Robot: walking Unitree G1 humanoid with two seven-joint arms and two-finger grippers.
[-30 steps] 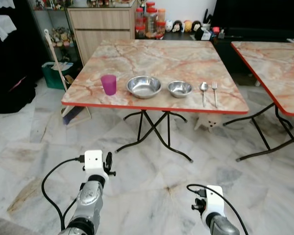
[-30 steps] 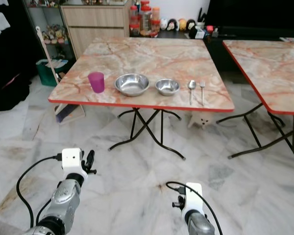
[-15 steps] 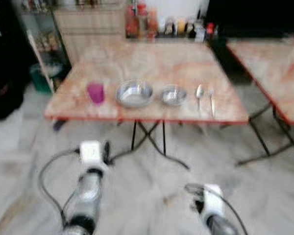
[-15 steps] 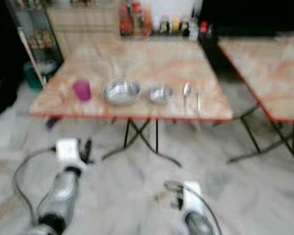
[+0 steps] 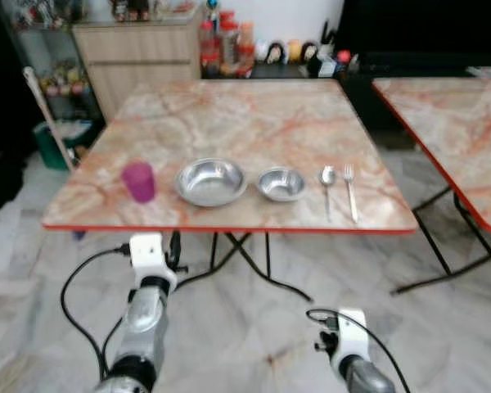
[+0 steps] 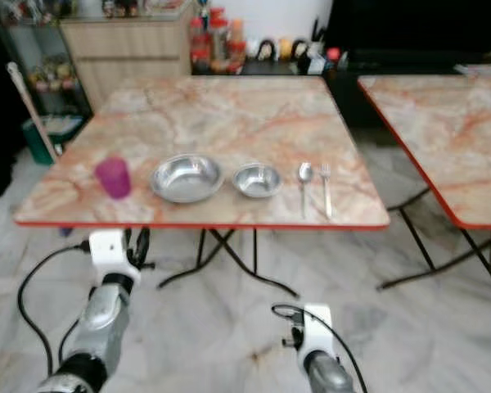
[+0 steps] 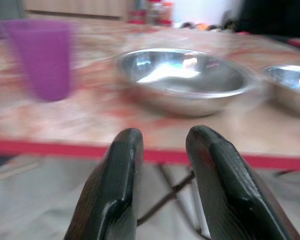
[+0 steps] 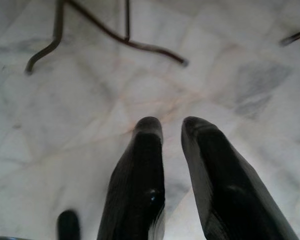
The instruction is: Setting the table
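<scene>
The left gripper is raised in front of the near red edge of the table, just above the height of the tabletop and short of it. Its two black fingers stand a narrow gap apart and hold nothing. It points toward the larger bowl, with the purple cup off to one side of that line. Every item lies forward of this gripper.

The right gripper hangs lower, over the marble floor, aimed down at it. Its fingers are likewise slightly parted and empty. By my judgement the left arm is the nearer one to the cup and the larger bowl; the right arm sits on the cutlery side but is well apart from the table.

Items on the table, left to right, in one row parallel to the near edge:

1. One purple cup, upright.
2. One larger steel bowl.
3. One smaller steel bowl, just beside the larger.
4. One spoon.
5. One fork, just beside the spoon.

The spoon and fork lie with long axes running from the far side toward the near edge, handles toward the robot.

A second table stands to the right.
</scene>
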